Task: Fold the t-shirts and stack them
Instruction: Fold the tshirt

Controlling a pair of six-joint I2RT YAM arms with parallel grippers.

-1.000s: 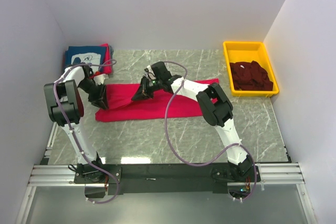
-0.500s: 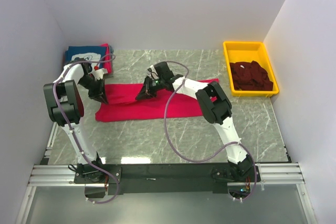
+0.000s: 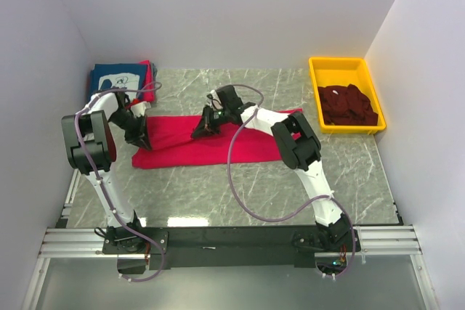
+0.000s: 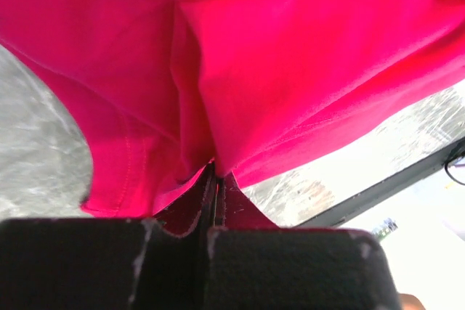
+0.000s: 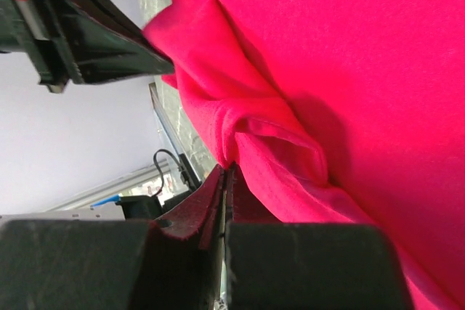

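Red t-shirt (image 3: pixel 182 149) lies long axis left-right; left gripper (image 3: pixel 139 138) pinches its left end; right gripper (image 3: pixel 203 128) pinches cloth midway between far and near edges, left of middle (both clamped on cloth); right portion free.

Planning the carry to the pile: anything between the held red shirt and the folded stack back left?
Nothing visible lies on the table between the red shirt and the stack. Only the left arm itself reaches across that gap. Left gripper and right gripper are both shut on the shirt.
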